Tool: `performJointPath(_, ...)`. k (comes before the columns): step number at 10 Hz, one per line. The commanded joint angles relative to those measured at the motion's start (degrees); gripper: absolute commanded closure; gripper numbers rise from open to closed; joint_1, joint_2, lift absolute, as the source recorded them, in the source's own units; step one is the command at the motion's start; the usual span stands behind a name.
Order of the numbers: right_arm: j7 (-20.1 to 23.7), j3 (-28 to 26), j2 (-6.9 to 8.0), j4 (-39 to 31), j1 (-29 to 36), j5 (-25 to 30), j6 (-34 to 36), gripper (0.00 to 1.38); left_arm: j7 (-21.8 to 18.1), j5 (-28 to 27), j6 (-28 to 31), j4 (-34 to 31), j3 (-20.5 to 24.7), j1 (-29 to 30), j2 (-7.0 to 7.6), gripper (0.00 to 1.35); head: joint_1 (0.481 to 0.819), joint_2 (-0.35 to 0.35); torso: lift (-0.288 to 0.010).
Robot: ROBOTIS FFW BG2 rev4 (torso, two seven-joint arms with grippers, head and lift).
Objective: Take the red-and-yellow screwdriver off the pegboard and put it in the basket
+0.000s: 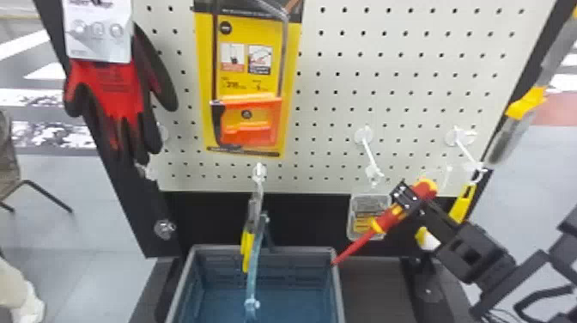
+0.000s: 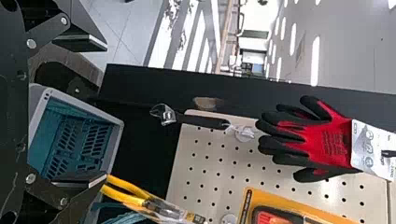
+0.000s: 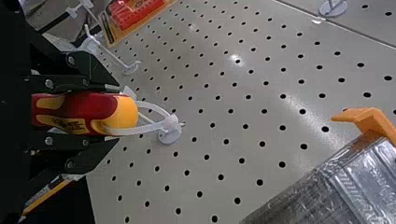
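Note:
My right gripper (image 1: 414,199) is closed around the handle of the red-and-yellow screwdriver (image 1: 388,217), whose shaft slants down to the left, its tip near the basket's right rim. In the right wrist view, the right gripper (image 3: 112,112) has a finger on each side of the screwdriver handle (image 3: 88,112); a white loop runs from the yellow handle end to a pegboard hook (image 3: 169,133). The grey-blue basket (image 1: 339,292) stands below the pegboard (image 1: 386,77). In the left wrist view, my left gripper (image 2: 105,112) has its fingers wide apart with nothing between them; the basket (image 2: 116,135) lies beyond.
Yellow-handled pliers (image 1: 247,249) hang over the basket. Red-black gloves (image 1: 111,94) and a yellow package (image 1: 249,86) hang at left and centre. A small clear pack (image 1: 356,219) hangs behind the screwdriver, a yellow tool (image 1: 463,204) right of it. An adjustable wrench (image 2: 201,121) hangs below the gloves.

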Motion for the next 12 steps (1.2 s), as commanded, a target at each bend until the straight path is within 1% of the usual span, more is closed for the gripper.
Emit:
performJointPath(1, 0.0, 0.0, 0.51, 0.89, 1.47, 0.68, -1.24, 1.18, -0.06, -0.01, -0.09, 0.1, 0.01, 0.03, -0.16, 0.31, 0.549, 0.0, -0.1)
performJointPath(5, -0.88, 1.32, 1.74, 3.42, 5.16, 2.08, -9.06, 1.18, -0.67, -0.01, -0.27, 0.53, 0.1, -0.1, -0.43, 0.32, 0.549, 0.0, -0.1)
performJointPath(6, -1.23, 1.84, 2.0, 4.54, 5.9, 2.44, -11.88, 1.18, -0.67, -0.01, -0.44, 0.53, 0.1, -0.1, -0.51, 0.31, 0.549, 0.0, -0.1)
performJointPath(7, -2.37, 3.43, 2.35, 6.79, 7.13, 1.91, -16.8, 1.18, -0.67, -0.01, -0.53, 0.67, 0.18, 0.03, -0.6, 0.32, 0.549, 0.0, -0.1)
performJointPath(8, -3.34, 4.66, 2.62, 8.34, 7.99, 1.56, -20.14, 1.18, -0.76, -0.01, -0.71, 0.81, 0.27, -0.1, -0.6, 0.31, 0.549, 0.0, -0.1)
performJointPath(9, -3.96, 5.36, 2.71, 9.61, 8.36, 1.21, -22.25, 1.18, -0.76, -0.01, -0.79, 0.81, 0.27, 0.03, -0.6, 0.32, 0.549, 0.0, -0.1)
performJointPath(12, -5.89, 8.26, 3.06, 10.31, 9.34, 0.33, -24.88, 1.18, -1.11, 0.08, -0.88, 0.95, 0.27, -0.1, -0.6, 0.32, 0.549, 0.0, -0.1)
